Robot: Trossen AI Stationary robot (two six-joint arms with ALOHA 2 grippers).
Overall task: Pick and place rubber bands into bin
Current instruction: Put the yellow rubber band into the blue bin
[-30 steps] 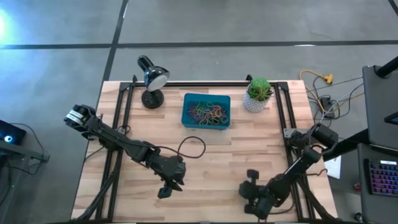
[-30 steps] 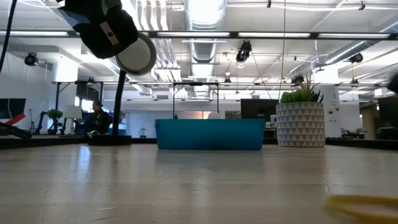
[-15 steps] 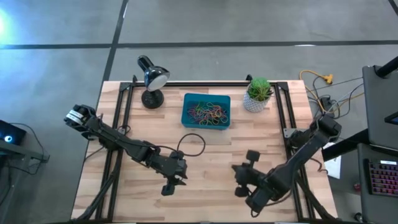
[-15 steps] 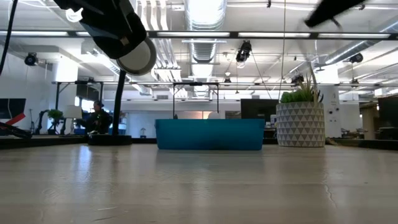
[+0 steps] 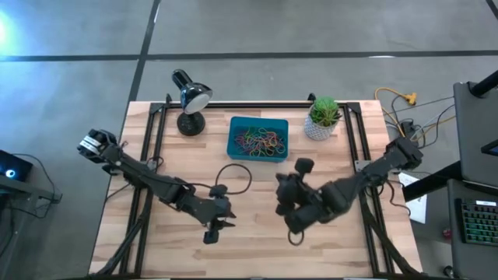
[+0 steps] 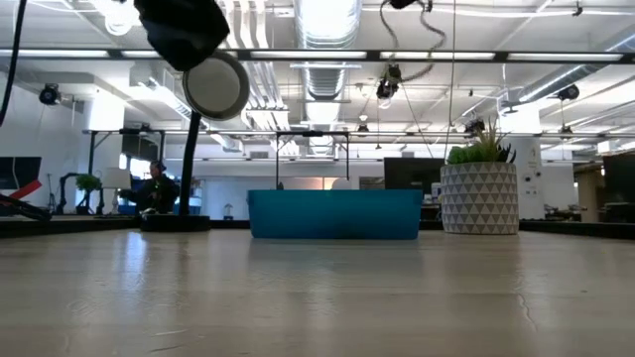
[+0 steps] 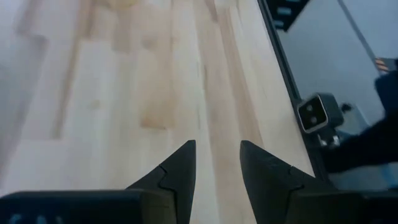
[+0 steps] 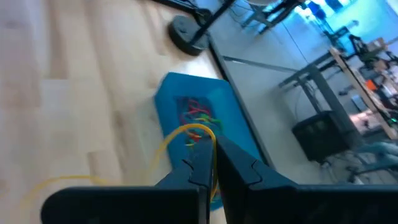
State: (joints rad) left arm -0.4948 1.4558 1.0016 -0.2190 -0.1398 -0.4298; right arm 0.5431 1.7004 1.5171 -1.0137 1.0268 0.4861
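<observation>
1 yellow rubber band [image 8: 186,134] — pinched in right claw [image 8: 213,163] | near bin [image 8: 233,134]

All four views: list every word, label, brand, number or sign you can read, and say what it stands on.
None can be read.
Bin, desk lamp, plant pot, both arms: no readable marking.
Screens in the room behind the table in the low view: too small to read.
Keyboard at the high view's right edge: keys too small.
</observation>
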